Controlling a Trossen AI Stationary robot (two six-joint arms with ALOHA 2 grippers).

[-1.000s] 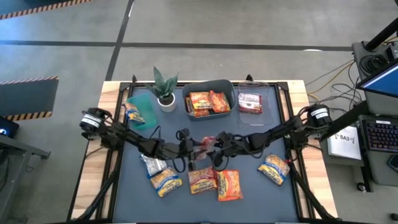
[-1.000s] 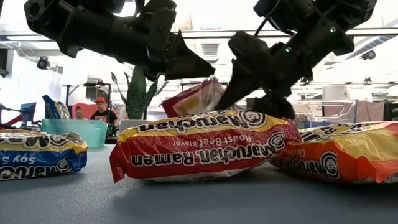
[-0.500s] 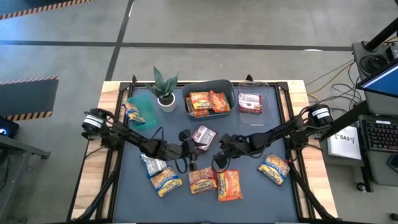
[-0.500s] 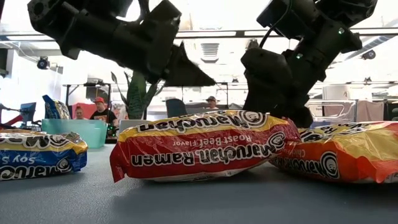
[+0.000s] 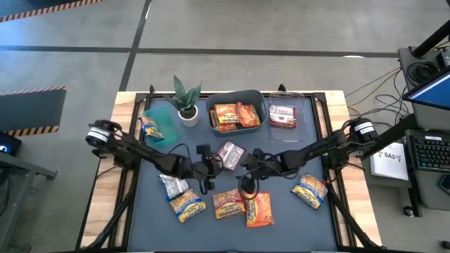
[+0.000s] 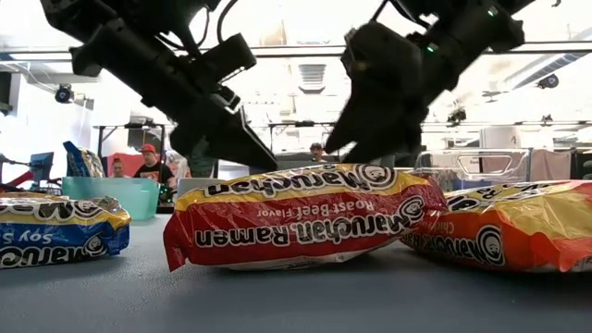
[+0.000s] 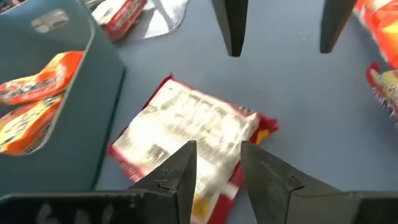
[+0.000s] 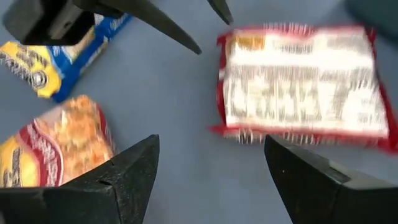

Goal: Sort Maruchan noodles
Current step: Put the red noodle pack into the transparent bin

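From above, red-and-white packet point(image 5: 230, 154) lies between both pincers.

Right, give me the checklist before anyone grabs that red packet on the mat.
1. Red packet loose on the mat, gripped by nothing: ok.
2. Right end effector open and empty: ok.
3. Left end effector empty: ok.
4. Packet's front label up: not ok, barcode side shows.
5. Room left in the clear bin: ok.
6. End effectors well apart: not ok, both crowd the packet.
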